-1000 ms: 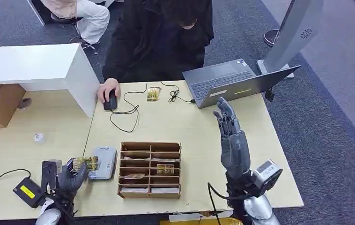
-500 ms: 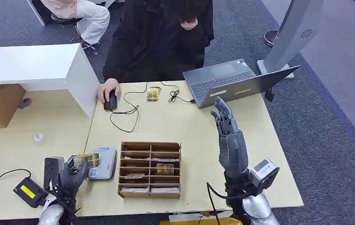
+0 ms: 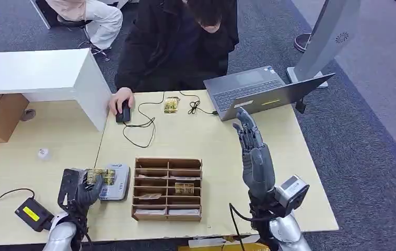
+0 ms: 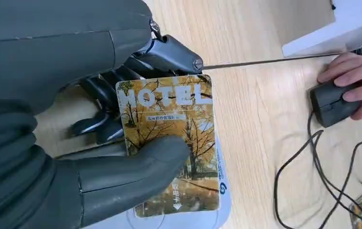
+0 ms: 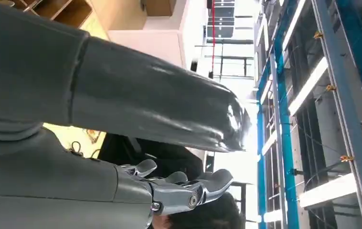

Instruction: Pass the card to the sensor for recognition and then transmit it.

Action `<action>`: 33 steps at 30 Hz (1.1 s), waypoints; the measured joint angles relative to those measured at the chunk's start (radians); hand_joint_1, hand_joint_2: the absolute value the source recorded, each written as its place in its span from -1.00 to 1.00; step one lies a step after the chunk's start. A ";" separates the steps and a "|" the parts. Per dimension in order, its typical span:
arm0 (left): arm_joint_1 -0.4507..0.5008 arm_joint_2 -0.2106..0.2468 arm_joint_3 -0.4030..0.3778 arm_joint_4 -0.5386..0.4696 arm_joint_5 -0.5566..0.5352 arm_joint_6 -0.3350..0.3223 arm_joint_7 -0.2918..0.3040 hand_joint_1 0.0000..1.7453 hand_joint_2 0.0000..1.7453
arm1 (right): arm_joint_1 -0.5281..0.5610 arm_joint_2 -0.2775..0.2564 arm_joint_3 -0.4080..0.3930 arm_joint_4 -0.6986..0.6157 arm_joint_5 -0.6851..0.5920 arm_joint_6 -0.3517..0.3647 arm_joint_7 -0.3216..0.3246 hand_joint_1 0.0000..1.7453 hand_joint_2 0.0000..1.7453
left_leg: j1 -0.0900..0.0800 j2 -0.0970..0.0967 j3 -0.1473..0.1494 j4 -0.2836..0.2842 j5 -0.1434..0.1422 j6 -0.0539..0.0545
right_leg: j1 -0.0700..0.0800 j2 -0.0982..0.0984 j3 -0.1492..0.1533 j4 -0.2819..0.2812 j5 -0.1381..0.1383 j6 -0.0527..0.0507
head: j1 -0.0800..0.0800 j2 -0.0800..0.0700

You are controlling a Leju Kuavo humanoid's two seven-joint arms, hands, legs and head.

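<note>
**Hotel card held over the reader, right hand raised and waiting**

The pale wooden table (image 3: 196,138) carries everything. At its far edge a person in dark clothing (image 3: 177,44) sits with one hand on a black mouse (image 3: 124,112), its cable looping across the wood, beside an open grey laptop (image 3: 258,91); that person is probably the one who will take the card once it has been read. A white counter block (image 3: 39,76) stands to the left, and grey carpet (image 3: 373,136) surrounds the table.

Near the front edge sits a brown compartmented card tray (image 3: 167,189) with a few cards lying in its slots, within reach of either arm. Just beside it on the left is the pale grey card reader (image 3: 116,183), the sensor of the task.

The left hand (image 3: 83,189) pinches the yellow hotel key card (image 4: 172,143) between thumb (image 4: 136,174) and darker fingers, holding it flat and face-up over the reader, seemingly so the sensor can recognise it. Whether card and reader touch cannot be told.

The right hand (image 3: 256,154) stands upright over the table, holding nothing, fingers extended and slightly apart, likely kept free for the handover.

A second card (image 3: 171,105) lies near the mouse cable.
</note>
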 joint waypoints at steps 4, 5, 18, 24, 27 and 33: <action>-0.005 0.011 -0.024 0.000 -0.053 0.013 0.023 1.00 1.00 | 0.000 0.000 0.000 0.000 0.000 0.000 0.000 -1.00 -1.00 | 0.000 0.000 0.000 0.000 0.000 0.000 | 0.000 0.000 0.000 0.000 0.000 0.000 | 0.000 0.000; -0.006 0.015 -0.029 0.000 -0.067 0.015 0.029 1.00 1.00 | 0.000 0.000 0.000 0.000 0.000 0.000 0.001 -1.00 -1.00 | 0.000 0.000 0.000 0.000 0.000 0.000 | 0.000 0.000 0.000 0.000 0.000 0.000 | 0.000 0.000; -0.030 0.074 -0.100 -0.029 -0.360 0.024 0.186 1.00 1.00 | 0.005 0.000 -0.006 -0.009 0.005 0.030 0.015 -1.00 -1.00 | 0.000 0.000 0.006 0.000 0.000 0.000 | 0.000 0.000 0.006 0.000 0.000 0.000 | 0.000 0.000; -0.032 0.089 -0.117 -0.063 -0.485 0.022 0.250 1.00 1.00 | 0.016 0.004 -0.019 -0.020 0.016 0.049 0.021 -1.00 -1.00 | 0.000 0.000 0.008 0.000 0.000 0.000 | 0.000 0.000 0.008 0.000 0.000 0.000 | 0.000 0.000; -0.034 0.095 -0.128 -0.074 -0.548 0.030 0.287 1.00 1.00 | 0.020 0.008 -0.026 -0.023 0.018 0.055 0.024 -1.00 -1.00 | 0.000 0.000 0.009 0.000 0.000 0.000 | 0.000 0.000 0.008 0.000 0.000 0.000 | 0.000 0.000; -0.035 0.105 -0.135 -0.079 -0.606 0.035 0.317 1.00 1.00 | 0.027 0.011 -0.035 -0.031 0.023 0.062 0.024 -1.00 -1.00 | 0.000 0.000 0.009 0.000 0.001 0.000 | 0.000 0.000 0.009 0.000 0.000 0.000 | 0.000 0.000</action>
